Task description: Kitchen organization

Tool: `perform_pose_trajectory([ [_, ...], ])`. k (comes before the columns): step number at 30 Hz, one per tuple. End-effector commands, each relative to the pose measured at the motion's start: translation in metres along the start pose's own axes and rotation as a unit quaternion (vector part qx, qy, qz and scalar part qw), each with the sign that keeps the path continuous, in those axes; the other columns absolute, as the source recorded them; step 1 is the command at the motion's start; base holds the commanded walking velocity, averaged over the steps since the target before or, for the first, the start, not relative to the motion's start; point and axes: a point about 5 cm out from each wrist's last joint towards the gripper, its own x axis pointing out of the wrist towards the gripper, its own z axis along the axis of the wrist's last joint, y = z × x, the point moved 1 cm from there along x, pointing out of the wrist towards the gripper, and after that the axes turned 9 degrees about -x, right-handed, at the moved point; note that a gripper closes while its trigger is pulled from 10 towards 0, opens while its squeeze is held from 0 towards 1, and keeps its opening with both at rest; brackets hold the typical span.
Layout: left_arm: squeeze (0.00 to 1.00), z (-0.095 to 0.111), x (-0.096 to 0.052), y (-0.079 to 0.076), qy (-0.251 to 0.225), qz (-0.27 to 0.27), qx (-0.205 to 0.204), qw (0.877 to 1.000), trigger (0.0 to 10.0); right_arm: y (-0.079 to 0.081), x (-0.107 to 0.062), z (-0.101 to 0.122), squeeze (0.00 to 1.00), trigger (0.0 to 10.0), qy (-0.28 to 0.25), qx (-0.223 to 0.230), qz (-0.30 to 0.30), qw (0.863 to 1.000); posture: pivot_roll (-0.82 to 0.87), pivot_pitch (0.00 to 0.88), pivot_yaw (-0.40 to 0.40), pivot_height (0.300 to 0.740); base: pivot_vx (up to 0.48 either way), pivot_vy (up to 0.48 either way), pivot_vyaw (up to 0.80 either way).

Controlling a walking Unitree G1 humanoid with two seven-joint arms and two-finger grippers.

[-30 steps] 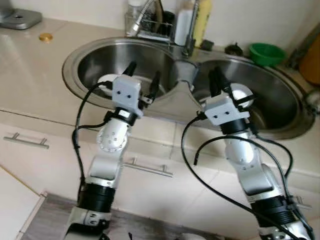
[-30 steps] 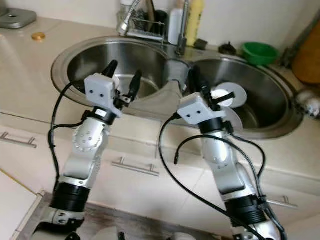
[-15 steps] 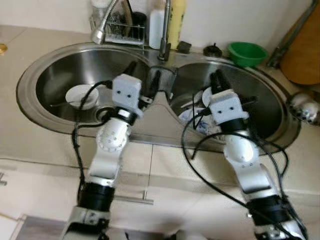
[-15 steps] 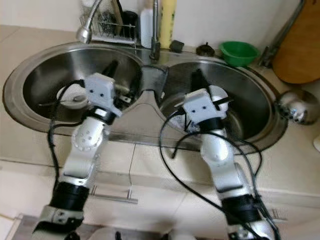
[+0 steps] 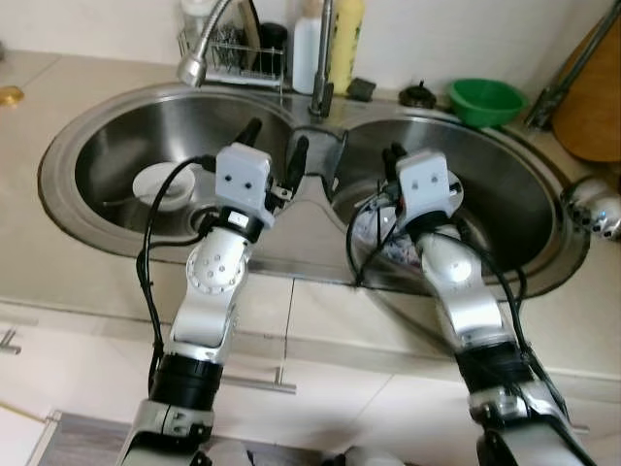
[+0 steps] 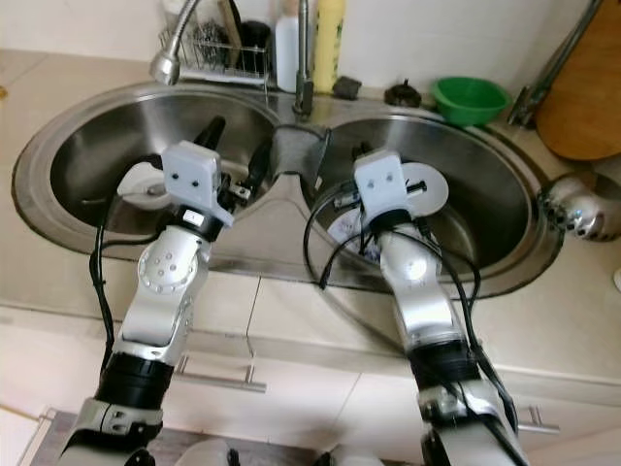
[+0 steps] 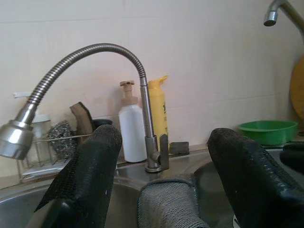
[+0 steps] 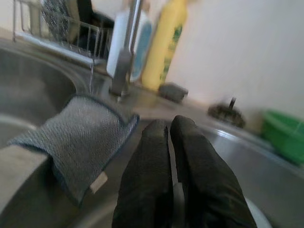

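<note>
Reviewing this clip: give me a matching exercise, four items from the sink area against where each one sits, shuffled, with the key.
Items:
1. small white round dish
2. green plastic bowl
3. grey woven cloth
4. yellow plastic bottle

Places:
A. draped over the divider between the two basins
B. on the counter behind the right basin
C. in the left basin
D. against the wall behind the tap

Pairs: 1-C, 2-B, 3-A, 4-D
</note>
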Motion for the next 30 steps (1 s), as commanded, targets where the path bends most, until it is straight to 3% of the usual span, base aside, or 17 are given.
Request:
perform_pose_trajectory([
  [1,0.00,0.002,0.002,-0.002,-0.005,-0.003,0.003,1.000,10.0,-0.007,0.004,-0.008,0.00,10.0,0.028,0.026,-0.022,0.999,0.04,0.000,-0.092,0.740,0.000,0.000,0.00],
  [3,0.00,0.002,0.002,-0.002,-0.005,-0.002,0.004,1.000,10.0,-0.012,0.005,-0.006,0.02,10.0,0.022,0.038,-0.042,0.998,0.04,0.000,-0.094,0.740,0.000,0.000,0.00],
  [4,0.00,0.002,0.002,-0.002,-0.005,-0.001,0.004,1.000,10.0,-0.015,0.005,-0.002,0.82,10.0,0.008,0.049,-0.051,0.997,0.04,0.000,-0.096,0.740,0.000,0.000,0.00],
  [5,0.00,0.001,0.002,-0.002,-0.005,-0.001,0.003,1.000,10.0,-0.017,0.005,-0.002,1.00,10.0,0.003,0.056,-0.052,0.997,0.04,0.000,-0.096,0.740,0.000,0.000,0.00],
  [22,0.00,0.000,0.000,-0.005,-0.001,-0.002,-0.003,1.000,10.0,-0.019,-0.003,-0.009,1.00,10.0,-0.001,0.051,-0.050,0.997,0.03,0.000,-0.099,0.740,0.000,0.000,0.00],
  [30,0.00,0.002,0.000,-0.008,-0.008,-0.010,-0.009,1.000,10.0,-0.017,-0.014,0.013,1.00,10.0,-0.072,0.044,-0.054,0.995,0.04,0.000,-0.105,0.740,0.000,0.000,0.00],
])
